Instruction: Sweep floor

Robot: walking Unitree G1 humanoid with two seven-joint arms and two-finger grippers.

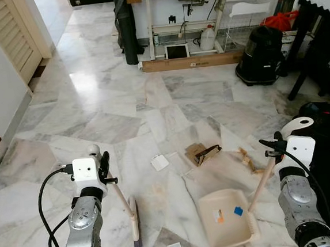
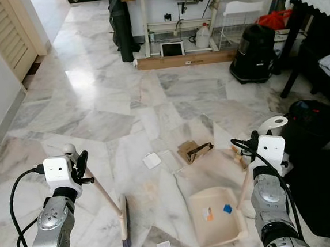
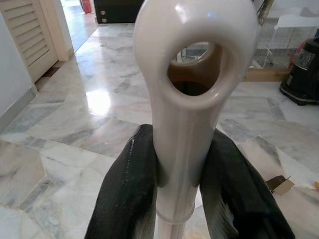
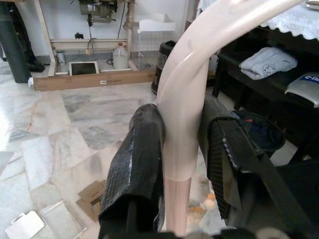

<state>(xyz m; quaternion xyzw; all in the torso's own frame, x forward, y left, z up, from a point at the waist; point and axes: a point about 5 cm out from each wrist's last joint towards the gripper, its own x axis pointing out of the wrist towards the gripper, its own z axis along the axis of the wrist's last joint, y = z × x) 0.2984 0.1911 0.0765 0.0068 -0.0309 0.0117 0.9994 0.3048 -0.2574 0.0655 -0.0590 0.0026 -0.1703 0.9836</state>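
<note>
Marble floor (image 1: 95, 124) strewn with scraps: the left gripper (image 3: 182, 164) clamps the broom (image 1: 134, 224) handle, the right gripper (image 4: 182, 144) clamps the dustpan (image 1: 225, 219) handle. Cardboard scrap (image 1: 202, 153) lies at twelve o'clock from the dustpan, one o'clock from the broom.

text: blue letters on a folded cloth (image 4: 307, 83) on the dark shelf, cut off by the edge, too little to read | label strip on the wooden board (image 1: 192, 62) by the wall: too small to read | other words: none
</note>
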